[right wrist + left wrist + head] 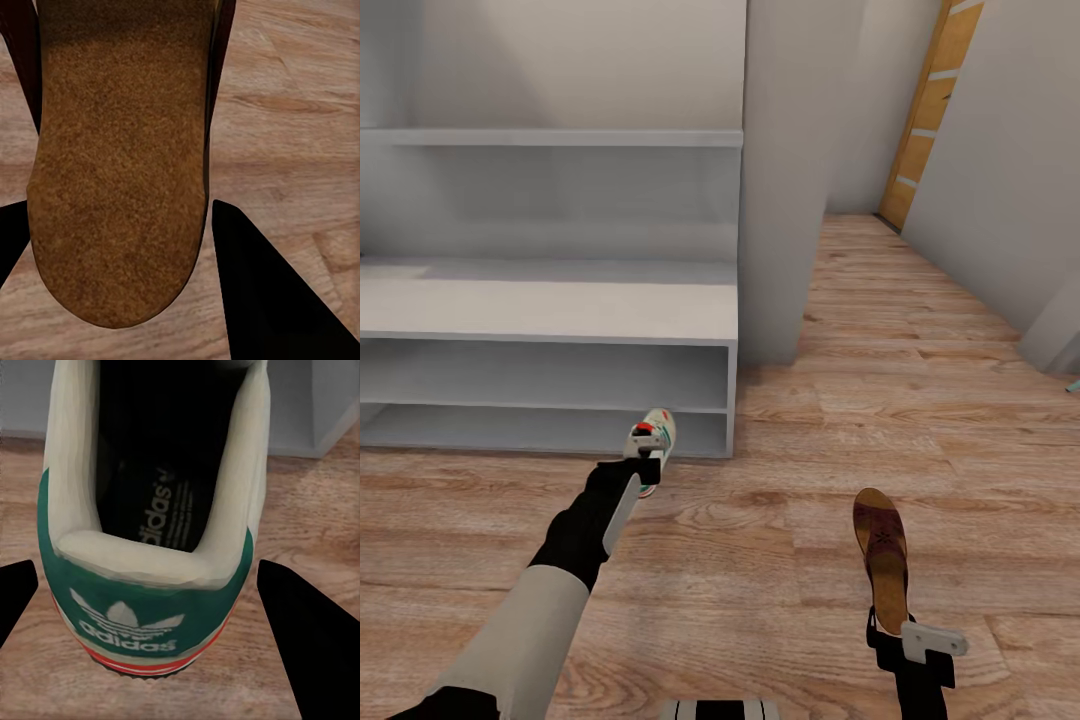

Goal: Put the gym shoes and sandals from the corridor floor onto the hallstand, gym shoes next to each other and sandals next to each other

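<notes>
Nothing is sitting on the hallstand [550, 305] yet. My left gripper [161, 607] is straddling a gym shoe [657, 440] heel by the rack's corner; my right gripper [120, 262] is holding a sandal [882, 555] by the heel above the floor [760, 560]. Jaws are hugging both heels; gym shoe grip uncertain.

Matt wood-grain floor [920, 420], smooth pale-grey shoe rack [550, 305], rough cork-like sandal [120, 165] footbed, matt cream-and-green sneaker [150, 547]
</notes>
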